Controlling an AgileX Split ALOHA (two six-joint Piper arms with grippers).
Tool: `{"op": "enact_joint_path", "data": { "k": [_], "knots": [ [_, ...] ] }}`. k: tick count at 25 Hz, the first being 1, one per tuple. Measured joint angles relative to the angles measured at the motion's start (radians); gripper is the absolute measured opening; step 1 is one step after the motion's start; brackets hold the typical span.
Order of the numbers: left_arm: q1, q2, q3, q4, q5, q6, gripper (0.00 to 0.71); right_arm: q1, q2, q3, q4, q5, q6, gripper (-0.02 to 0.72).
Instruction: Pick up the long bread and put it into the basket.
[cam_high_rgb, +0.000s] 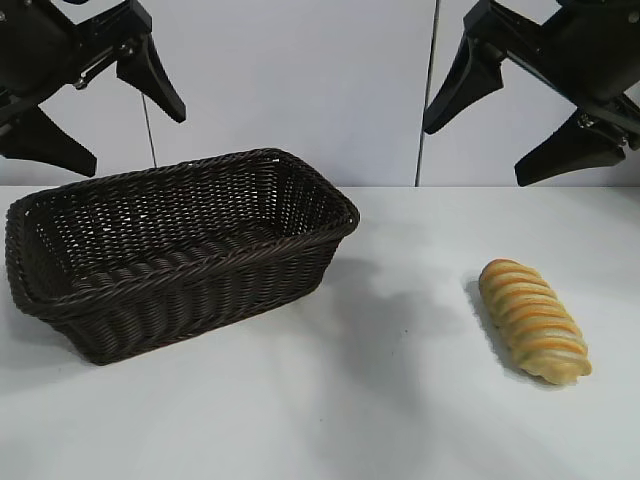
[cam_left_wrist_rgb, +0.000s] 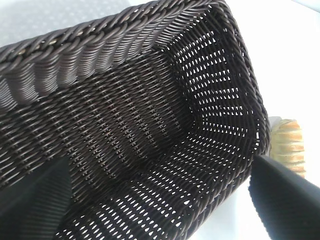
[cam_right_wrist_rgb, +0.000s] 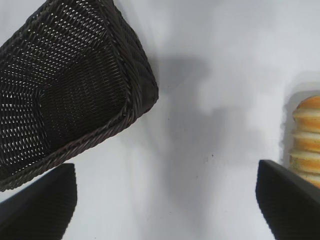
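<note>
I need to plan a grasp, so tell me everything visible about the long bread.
The long bread is an elongated golden-yellow loaf with crosswise ridges and orange-brown stripes. It lies flat on the white table, angled, well to the right of the basket and apart from it. Nothing touches it but the table.

A robot test bench in a lab or studio rather than a home; a bare white table (cam_high_rgb: 330, 420) runs back to plain pale wall panels (cam_high_rgb: 300, 80) with a dark vertical seam; two black robot arms hang above its far edge; only a wicker basket (cam_high_rgb: 200, 290) and a bread loaf (cam_high_rgb: 533, 320) are laid out as props
</note>
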Motion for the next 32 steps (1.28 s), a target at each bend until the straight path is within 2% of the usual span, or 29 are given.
{"op": "enact_joint_path", "data": {
  "k": [11,14,18,20,23,27,32],
  "knots": [
    [0.000,0.000,0.000,0.000,-0.016,0.000,0.695,0.000,0.000,0.000,0.000,0.000,0.000,0.695],
    [0.014,0.000,-0.010,0.018,0.014,-0.014,0.695,0.000,0.000,0.000,0.001,0.000,0.000,0.695],
    [0.059,0.000,-0.015,0.194,0.100,-0.135,0.695,0.000,0.000,0.000,0.001,0.000,0.000,0.695],
    [0.071,0.000,-0.006,0.326,0.120,-0.237,0.695,0.000,0.000,0.000,0.001,0.000,0.000,0.695],
    [0.072,0.000,0.037,0.456,0.119,-0.342,0.695,0.000,0.000,0.000,0.001,0.000,0.000,0.695],
    [0.072,0.022,0.087,0.490,0.088,-0.359,0.695,0.000,0.000,0.000,0.001,0.000,0.000,0.695],
    [0.072,0.091,0.089,0.480,0.049,-0.351,0.695,0.000,0.000,0.000,0.001,0.000,0.000,0.695]
  ]
}}
